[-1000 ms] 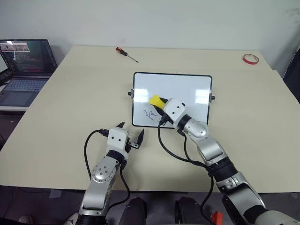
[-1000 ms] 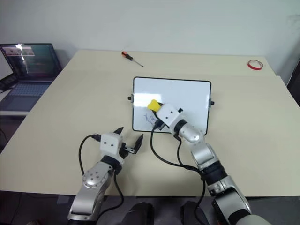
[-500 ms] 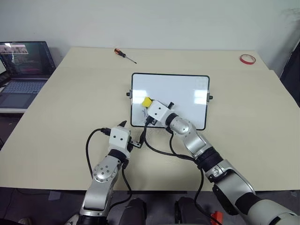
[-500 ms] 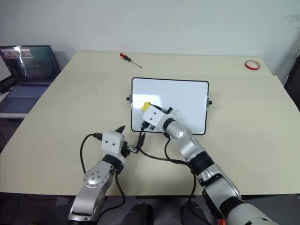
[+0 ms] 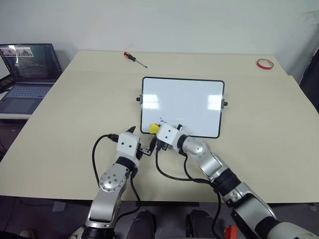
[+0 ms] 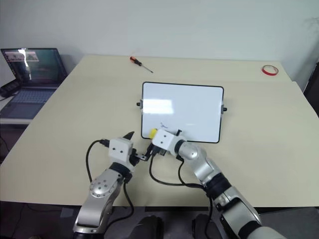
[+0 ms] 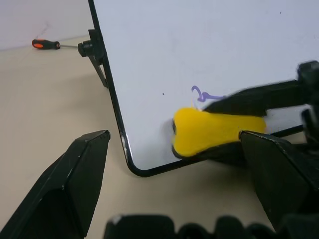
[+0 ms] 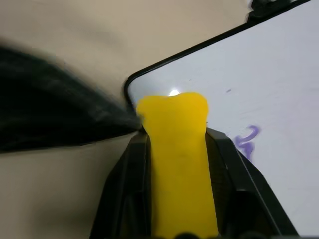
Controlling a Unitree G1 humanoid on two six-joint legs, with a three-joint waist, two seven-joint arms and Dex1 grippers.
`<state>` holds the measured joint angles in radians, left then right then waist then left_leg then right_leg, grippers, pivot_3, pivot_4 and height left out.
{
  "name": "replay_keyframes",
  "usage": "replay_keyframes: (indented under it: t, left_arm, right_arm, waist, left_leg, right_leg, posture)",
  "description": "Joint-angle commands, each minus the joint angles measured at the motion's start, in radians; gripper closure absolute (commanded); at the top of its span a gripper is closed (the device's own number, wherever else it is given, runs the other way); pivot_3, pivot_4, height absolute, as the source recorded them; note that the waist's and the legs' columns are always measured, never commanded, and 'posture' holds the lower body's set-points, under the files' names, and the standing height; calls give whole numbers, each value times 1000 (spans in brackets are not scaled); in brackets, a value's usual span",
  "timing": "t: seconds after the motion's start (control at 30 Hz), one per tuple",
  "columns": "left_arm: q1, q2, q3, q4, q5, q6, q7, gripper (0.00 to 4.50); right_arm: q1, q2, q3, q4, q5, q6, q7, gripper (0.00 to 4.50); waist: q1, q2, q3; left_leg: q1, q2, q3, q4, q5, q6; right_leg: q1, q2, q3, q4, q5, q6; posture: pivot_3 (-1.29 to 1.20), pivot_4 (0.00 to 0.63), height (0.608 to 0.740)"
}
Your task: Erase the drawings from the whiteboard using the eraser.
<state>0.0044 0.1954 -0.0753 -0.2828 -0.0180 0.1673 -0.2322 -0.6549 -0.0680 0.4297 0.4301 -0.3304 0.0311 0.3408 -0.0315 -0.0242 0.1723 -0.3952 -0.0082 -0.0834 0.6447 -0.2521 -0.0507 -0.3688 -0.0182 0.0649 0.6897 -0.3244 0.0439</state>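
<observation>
A soft yellow eraser (image 5: 146, 128), squeezed waisted, is clamped in the right gripper (image 5: 151, 130) on the glossy, black-framed whiteboard (image 5: 182, 106), at its near left corner. One small purple scribble (image 7: 203, 94) is seen just beside it. A second ago the eraser was held farther in, mid-board. The left gripper (image 5: 137, 142) is held open nearby over the matte beige table (image 5: 75, 109); a laptop (image 5: 24, 74) sits far left.

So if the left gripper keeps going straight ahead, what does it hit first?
Probably the whiteboard's near corner, where the right gripper holds the eraser. The left gripper points there with open jaws; depth is unclear.
</observation>
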Motion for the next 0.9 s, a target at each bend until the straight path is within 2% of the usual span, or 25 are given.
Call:
replay_keyframes:
  t: [0.03,0.23,0.57,0.73,0.9]
  left_arm:
    - [-10,0,-5,-29,-1,-14,-7,0]
    - [-17,4,-4,-26,-4,-12,-15,0]
    - [-35,5,0,-14,-6,-12,-26,0]
    - [-40,2,-3,-7,-6,-17,-26,0]
    - [-45,-5,-13,-3,-4,-18,-24,0]
  right_arm:
    - [-74,-4,-110,68,3,5,-148,3354]
    - [-44,-29,-108,71,-4,-24,-155,3354]
    - [140,-138,28,-64,-41,-10,78,3354]
    - [121,-144,-1,-68,-52,16,29,3354]
    - [27,-115,-65,-2,-56,12,-102,3354]
  waist:
    - [2,0,0]
    - [2,0,0]
    - [-1,0,-1]
    - [-1,0,-1]
    - [0,1,0]
  left_leg:
    - [0,0,0,0,0,0]
    - [0,0,0,0,0,0]
    - [3,0,0,0,0,0]
    - [6,0,0,0,0,0]
    - [15,0,-1,0,1,0]
  right_leg:
    - [0,0,0,1,0,0]
    - [0,0,0,1,0,-1]
    - [1,0,0,1,0,0]
    - [6,0,0,0,0,0]
    - [15,1,0,-1,0,0]
  posture:
    - [0,150,740]
    - [0,150,740]
    - [0,150,740]
    - [0,150,740]
    - [0,150,740]
